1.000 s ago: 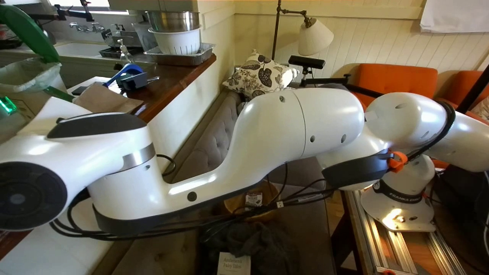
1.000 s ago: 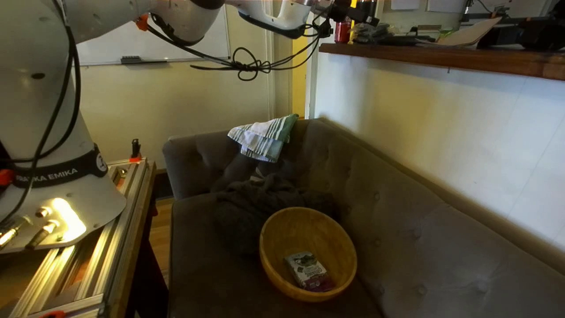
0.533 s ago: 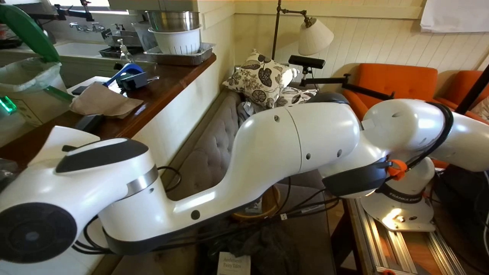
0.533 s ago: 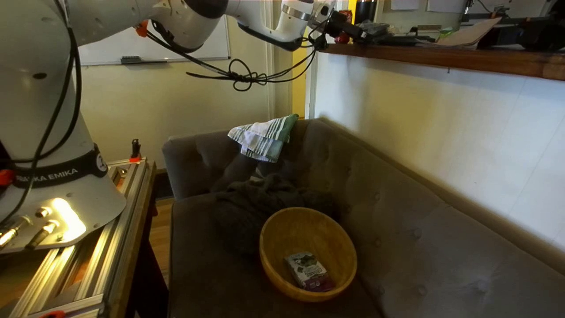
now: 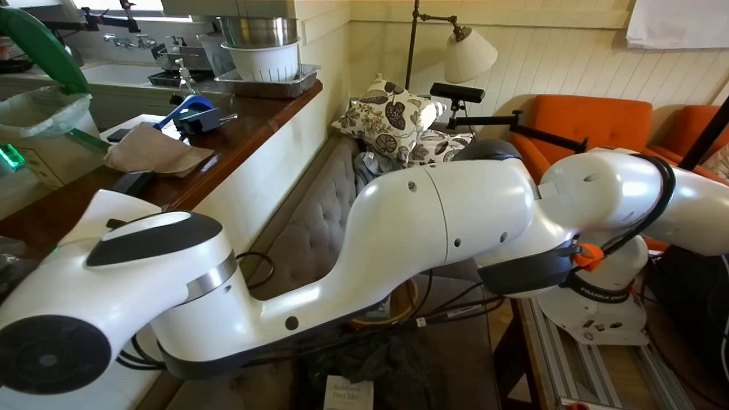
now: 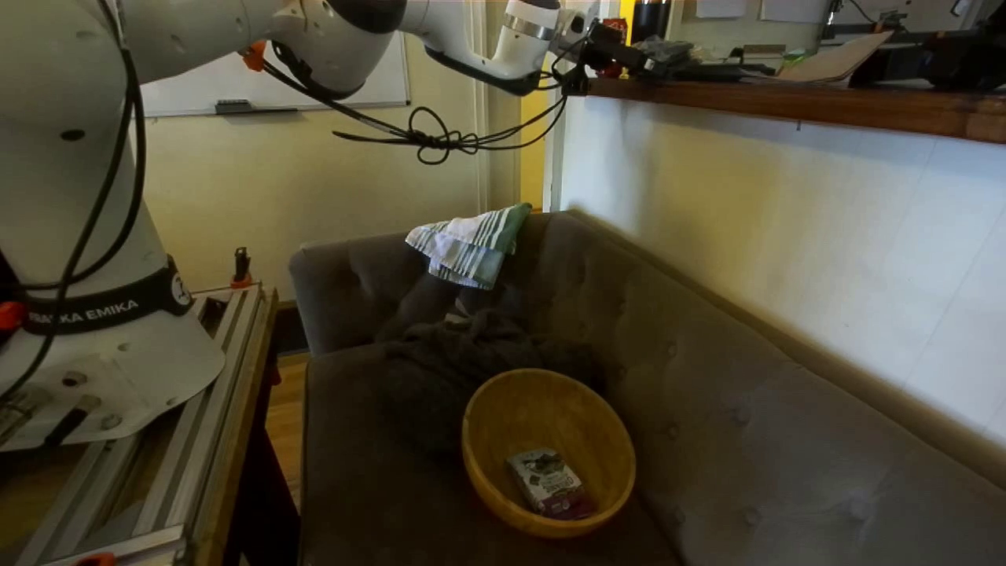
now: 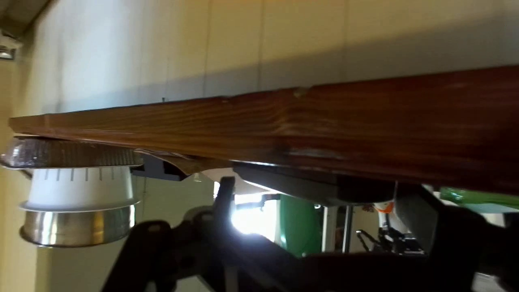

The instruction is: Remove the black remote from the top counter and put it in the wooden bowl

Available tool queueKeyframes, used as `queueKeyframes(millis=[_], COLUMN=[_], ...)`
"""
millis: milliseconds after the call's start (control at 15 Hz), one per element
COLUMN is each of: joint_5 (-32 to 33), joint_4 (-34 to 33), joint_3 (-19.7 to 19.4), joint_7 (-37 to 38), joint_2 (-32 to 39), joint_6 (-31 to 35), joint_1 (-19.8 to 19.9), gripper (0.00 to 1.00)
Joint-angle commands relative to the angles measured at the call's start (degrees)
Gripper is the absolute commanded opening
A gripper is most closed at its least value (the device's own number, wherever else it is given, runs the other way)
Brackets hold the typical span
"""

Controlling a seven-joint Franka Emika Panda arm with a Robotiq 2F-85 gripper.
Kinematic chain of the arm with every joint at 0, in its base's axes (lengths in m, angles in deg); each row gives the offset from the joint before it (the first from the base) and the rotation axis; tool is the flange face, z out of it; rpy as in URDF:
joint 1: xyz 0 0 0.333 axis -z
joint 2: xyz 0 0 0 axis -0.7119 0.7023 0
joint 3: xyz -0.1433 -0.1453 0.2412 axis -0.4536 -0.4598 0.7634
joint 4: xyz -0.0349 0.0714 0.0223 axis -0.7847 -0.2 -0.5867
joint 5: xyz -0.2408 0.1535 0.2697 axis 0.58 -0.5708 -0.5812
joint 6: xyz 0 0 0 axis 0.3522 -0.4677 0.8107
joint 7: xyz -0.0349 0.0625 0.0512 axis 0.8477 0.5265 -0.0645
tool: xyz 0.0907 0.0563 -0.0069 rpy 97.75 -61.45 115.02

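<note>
Black remote (image 7: 298,184) (on the counter (image 7: 259,129)) lies ahead of the tool (image 7: 318,187).

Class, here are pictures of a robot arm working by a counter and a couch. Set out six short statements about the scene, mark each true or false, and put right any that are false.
1. The black remote lies on the top counter. True.
2. A printed package lies inside the wooden bowl. True.
3. The wooden bowl stands on the top counter. False: it rests on the grey couch.
4. The hand is open. True.
5. The top counter is lower than the grey couch. False: it runs above the back of the grey couch.
6. The hand is holding the printed package. False: the printed package is in the wooden bowl.
</note>
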Motion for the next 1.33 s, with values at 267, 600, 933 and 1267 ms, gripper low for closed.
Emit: queueKeyframes(millis=[267,600,933,1267], joint_5=[0.21,1.95,1.08,0.54], joint_4=[-1.97,-2.61,-2.98,-0.68], joint_3=[-2.74,-4.89,-3.99,-3.74], joint_7=[7.47,9.04,7.71,7.06], joint_2=[1.86,3.23,3.38,2.22], joint_6=[-13.41,-11.96,-1.53,-1.75], joint_1=[0.09,-1.28,-1.47,-1.82], gripper=[1.00,1.00,1.00,1.00])
